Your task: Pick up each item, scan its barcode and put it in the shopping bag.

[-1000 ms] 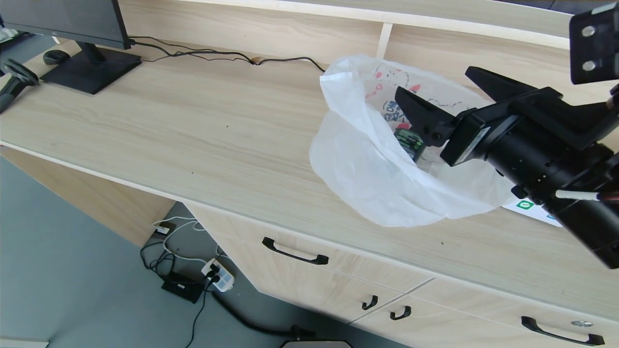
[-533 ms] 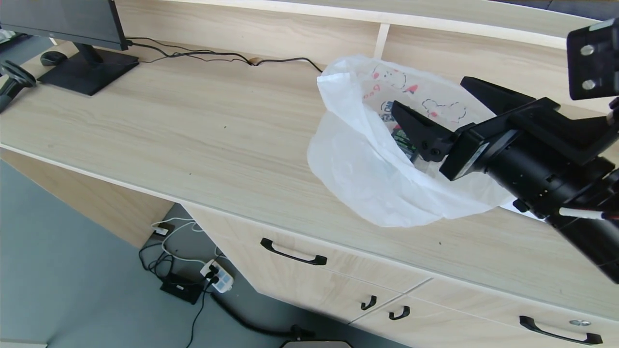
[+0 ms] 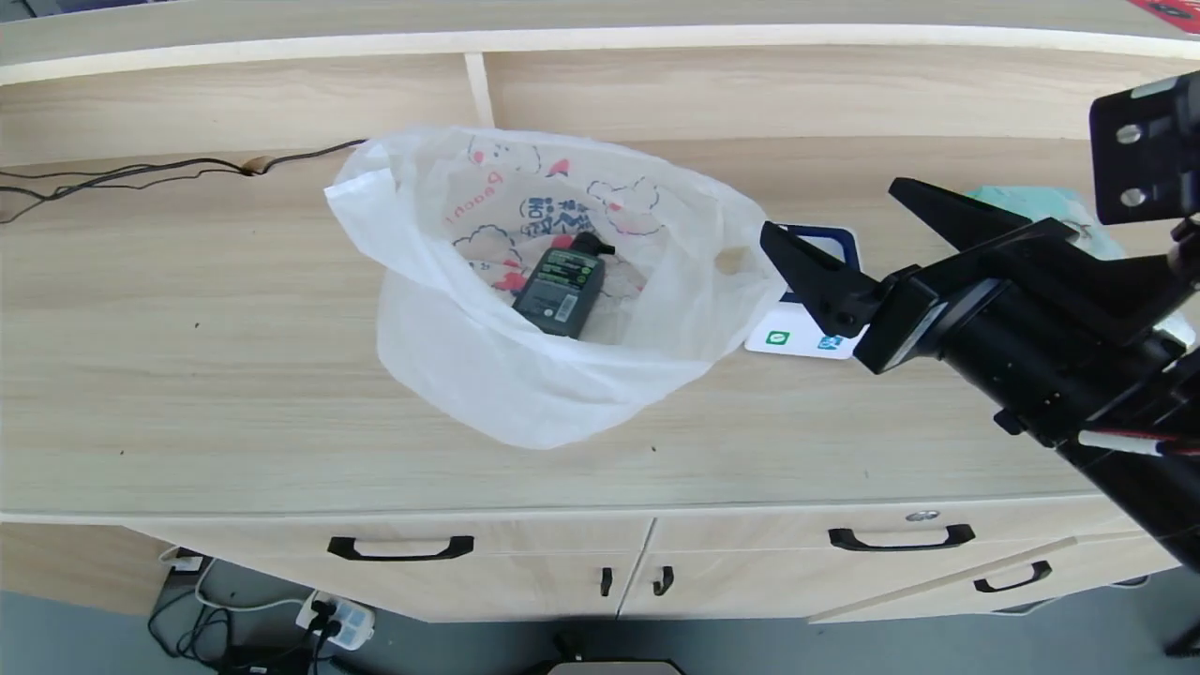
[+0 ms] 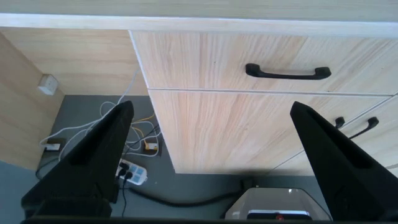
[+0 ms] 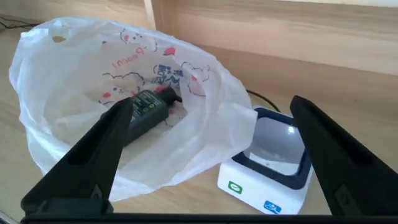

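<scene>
A thin white plastic shopping bag [image 3: 487,394] printed with red and blue cartoon figures sits on the pale wood desk [image 3: 187,375], its mouth slumped wide open. At the bottom lies a flat, dark green-black container [image 3: 561,291] on its side, with a black cap end pointing toward the back wall and a label of green and white print facing up. The print is too small to make out, and the bag's folds hide the container's lower edge.

Just beside the bag, on the robot's right, stands a white box scanner with a blue-rimmed window [image 3: 797,337]. The right gripper [image 3: 830,206] partly covers it. This gripper hangs above the desk near the scanner, its two black fingers spread wide and holding nothing.

Behind the right arm a pale green packet [image 3: 1031,199] is mostly hidden.

The left gripper [image 4: 211,106] is below the desk top, facing the drawer fronts with black handles [image 4: 287,73], its fingers likewise far apart and empty.
</scene>
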